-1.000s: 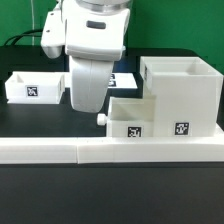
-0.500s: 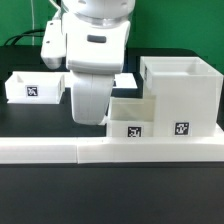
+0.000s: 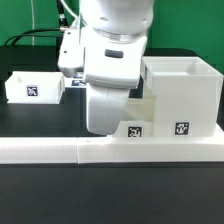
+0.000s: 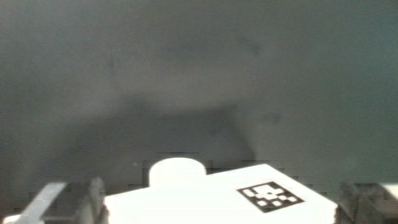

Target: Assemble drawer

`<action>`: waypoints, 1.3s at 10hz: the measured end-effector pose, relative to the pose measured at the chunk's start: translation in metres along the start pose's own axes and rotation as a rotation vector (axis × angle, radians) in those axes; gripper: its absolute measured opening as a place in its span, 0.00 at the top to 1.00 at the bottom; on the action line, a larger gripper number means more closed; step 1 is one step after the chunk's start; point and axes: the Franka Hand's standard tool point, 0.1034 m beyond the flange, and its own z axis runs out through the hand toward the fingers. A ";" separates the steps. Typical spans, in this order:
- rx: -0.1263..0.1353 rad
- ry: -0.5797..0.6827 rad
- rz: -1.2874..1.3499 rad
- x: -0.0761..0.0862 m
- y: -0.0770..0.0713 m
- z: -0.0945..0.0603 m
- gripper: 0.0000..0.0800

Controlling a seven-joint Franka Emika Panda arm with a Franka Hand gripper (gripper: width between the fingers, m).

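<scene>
While the arm (image 3: 115,60) hangs low over the dark counter (image 3: 45,118), its two fingers (image 4: 54,203) are spread wide, one on each side of a small knobbed tray (image 4: 214,200) of the drawer. From the wrist camera, the tray's round knob (image 4: 175,171) and its tagged face lie between the fingers; whether they touch its walls cannot be told.

In the exterior view, this tray stands close beside the tall case (image 3: 182,95), seemingly touching it, behind a long low rail (image 3: 110,150). A second tray (image 3: 33,88) sits well apart toward the exterior view's left.

The step in hand appears to be taking hold of the tray. To do it well, the fingers should be centred so both meet the side walls together. They should close on the walls, not the knob, and keep the tray level, since an off-centre pinch could twist it against the case.
</scene>
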 end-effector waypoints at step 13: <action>0.013 -0.016 -0.034 -0.023 -0.028 -0.005 0.19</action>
